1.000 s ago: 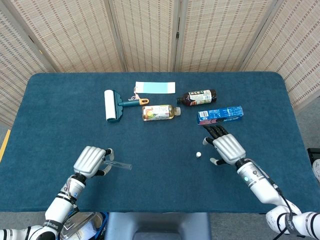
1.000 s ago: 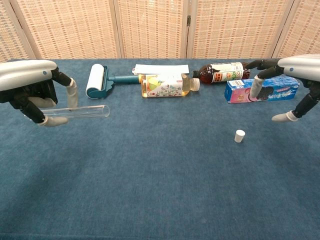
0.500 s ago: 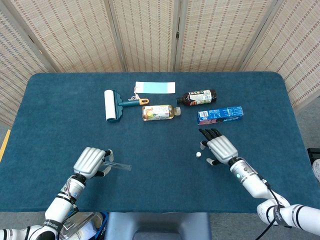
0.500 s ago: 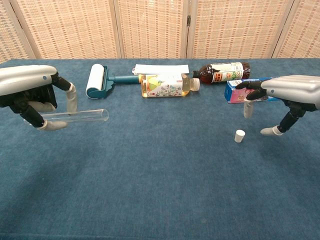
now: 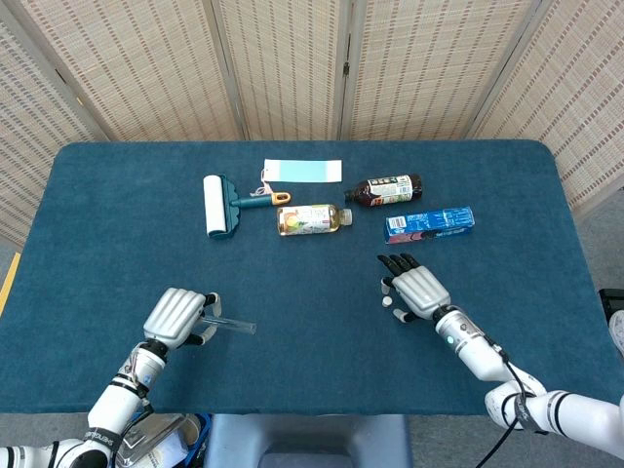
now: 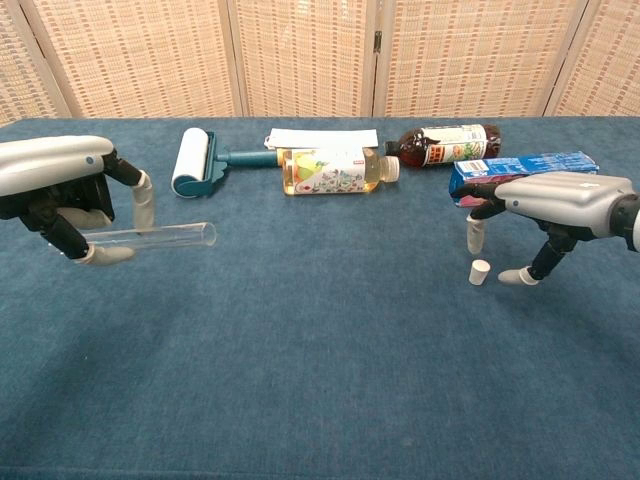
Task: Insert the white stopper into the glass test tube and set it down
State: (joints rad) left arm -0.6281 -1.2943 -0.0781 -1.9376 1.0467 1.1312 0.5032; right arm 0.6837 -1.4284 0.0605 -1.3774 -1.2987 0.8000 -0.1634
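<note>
The left hand [image 6: 62, 190] holds the clear glass test tube [image 6: 158, 234] level above the blue felt-covered worktop [image 6: 320, 370], fingers curled over the closed end and the open mouth pointing toward the centre. The small white cylindrical stopper [image 6: 480, 272] stands upright on the worktop at the right — not gripped. The right hand [image 6: 545, 205] is poised over it with fingers apart and empty; in the chest view one fingertip hangs just behind the stopper and the thumb tip rests on the cloth just beside it, though whether either touches the stopper cannot be settled from these views. In the head view the stopper [image 5: 387, 302] shows at the left edge of the right hand [image 5: 417, 289], in plain view between the fingertip and thumb. Along the far side lie, left to right, a white lint roller with a teal handle [image 5: 220, 204], a pale blue-and-white paper slip [image 5: 303, 171], a clear bottle of yellow liquid [image 5: 312, 218] on its side, a dark brown bottle [image 5: 385, 189] on its side, and a blue rectangular carton [image 5: 429, 223] — all well apart from both hands.
</note>
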